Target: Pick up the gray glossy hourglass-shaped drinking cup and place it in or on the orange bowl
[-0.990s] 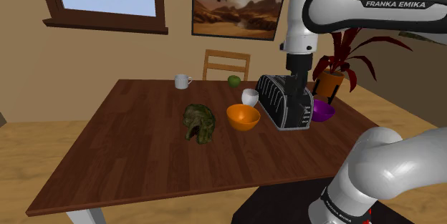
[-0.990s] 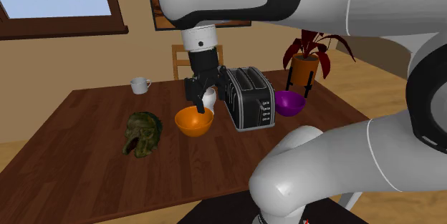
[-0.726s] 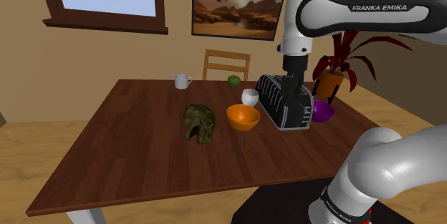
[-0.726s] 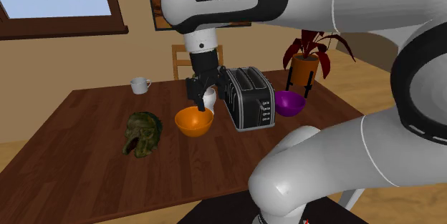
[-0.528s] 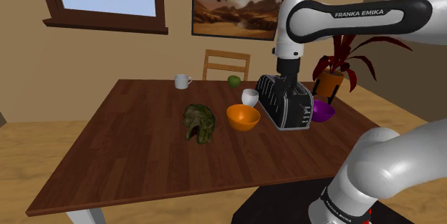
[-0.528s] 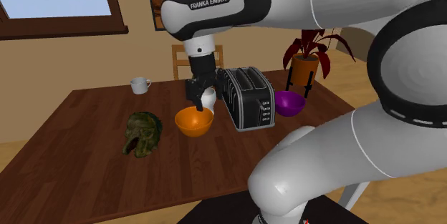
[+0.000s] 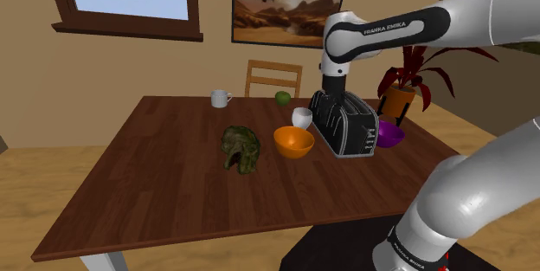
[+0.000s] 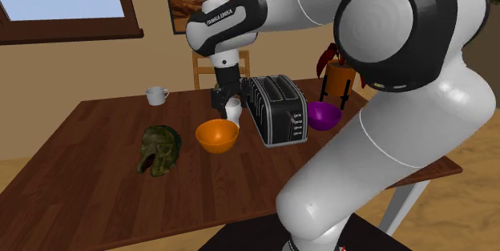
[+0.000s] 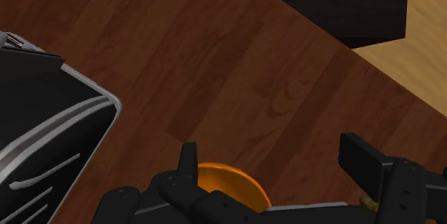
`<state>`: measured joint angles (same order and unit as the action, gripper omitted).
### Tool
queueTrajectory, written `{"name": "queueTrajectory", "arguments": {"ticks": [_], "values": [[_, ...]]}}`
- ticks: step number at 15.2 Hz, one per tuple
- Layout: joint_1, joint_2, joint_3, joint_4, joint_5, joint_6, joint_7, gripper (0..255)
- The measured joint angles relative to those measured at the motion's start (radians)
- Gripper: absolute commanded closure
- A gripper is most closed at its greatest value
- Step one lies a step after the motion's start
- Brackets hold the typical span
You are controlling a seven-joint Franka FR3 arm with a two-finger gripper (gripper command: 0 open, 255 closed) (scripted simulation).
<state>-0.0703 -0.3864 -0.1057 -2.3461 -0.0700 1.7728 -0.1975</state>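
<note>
Where arm [image 8: 220, 15] reads FRANKA EMIKA, fingers [image 9: 362, 159] apart near white cup [image 8: 233, 112], orange bowl [image 8: 216, 139]

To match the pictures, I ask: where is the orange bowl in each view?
Shoulder view: bowl near the middle, left of the toaster.
Second exterior view: bowl near the middle, left of the toaster.
Wrist view: bowl just past the gripper, on its toaster side.
Shared landmark: the toaster.

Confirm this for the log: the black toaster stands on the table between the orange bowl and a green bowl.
One detail is wrong: the colour of the second bowl. The black toaster stands on the table between the orange bowl and a purple bowl, not a green one. The shoulder view shows it.
</note>
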Motion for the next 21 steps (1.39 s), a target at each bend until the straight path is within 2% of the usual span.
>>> {"name": "queueTrajectory", "arguments": {"ticks": [11,16,21], "values": [[-0.055,0.362,-0.083,0.225,-0.011,0.194,-0.081,0],[-0.086,0.528,-0.109,0.365,0.011,0.244,-0.121,0],[-0.122,0.713,-0.121,0.550,0.047,0.268,-0.152,0]]}}
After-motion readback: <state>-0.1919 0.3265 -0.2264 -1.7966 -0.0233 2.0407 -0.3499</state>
